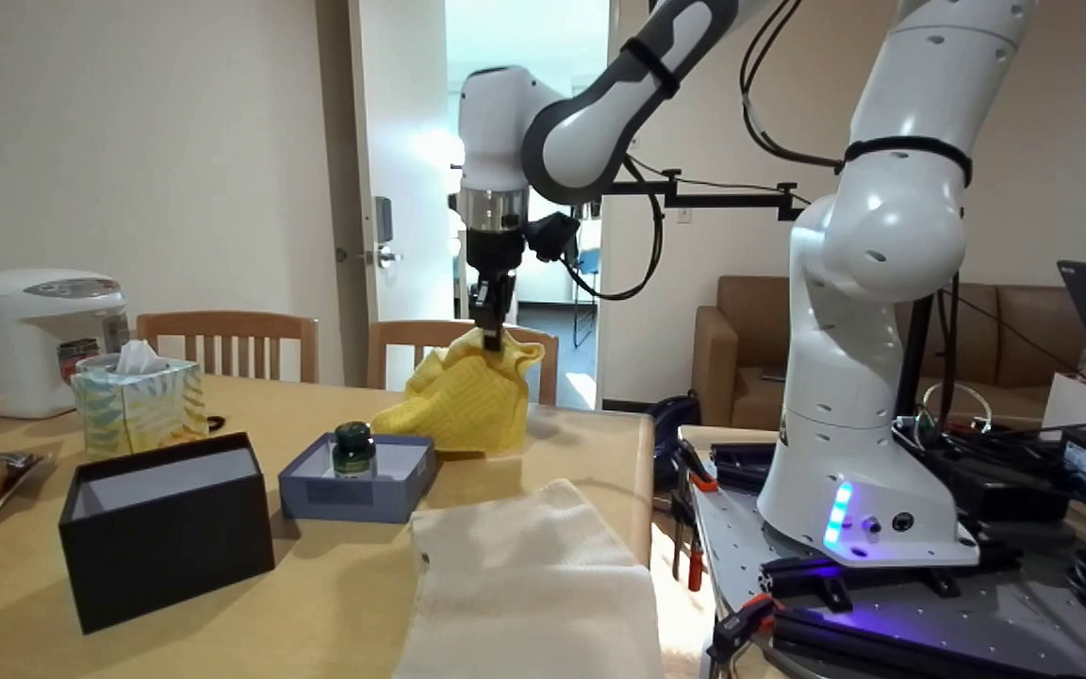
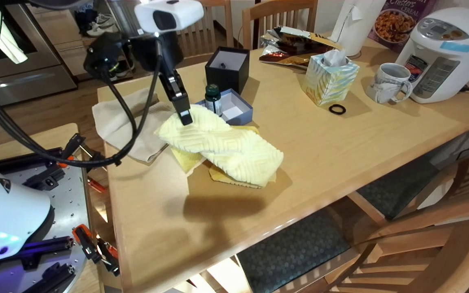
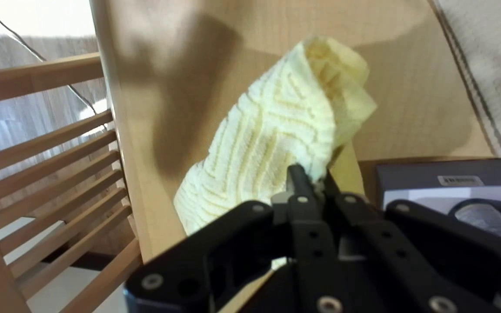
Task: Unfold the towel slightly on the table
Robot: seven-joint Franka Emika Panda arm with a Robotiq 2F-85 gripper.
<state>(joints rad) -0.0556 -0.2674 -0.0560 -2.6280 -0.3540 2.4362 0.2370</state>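
A yellow textured towel (image 1: 470, 405) is bunched and partly folded above and on the wooden table. It also shows in an exterior view (image 2: 238, 146) and in the wrist view (image 3: 268, 139). My gripper (image 1: 493, 341) points down and is shut on the towel's upper part. In the wrist view the two fingertips (image 3: 313, 174) pinch a fold of it. In an exterior view the fingertips (image 2: 185, 119) are at the towel's end nearest the beige cloth. The held part is raised, and lower yellow layers hang or rest beneath it. The towel's underside is mostly hidden.
A shallow blue-grey box (image 2: 238, 116) with a dark green bottle (image 2: 213, 97) stands close beside the towel. A black box (image 1: 166, 538), a beige cloth (image 1: 534, 585), a tissue box (image 2: 328, 83) and a mug (image 2: 386, 83) are on the table (image 2: 320, 162). Chairs (image 3: 50, 139) line one edge.
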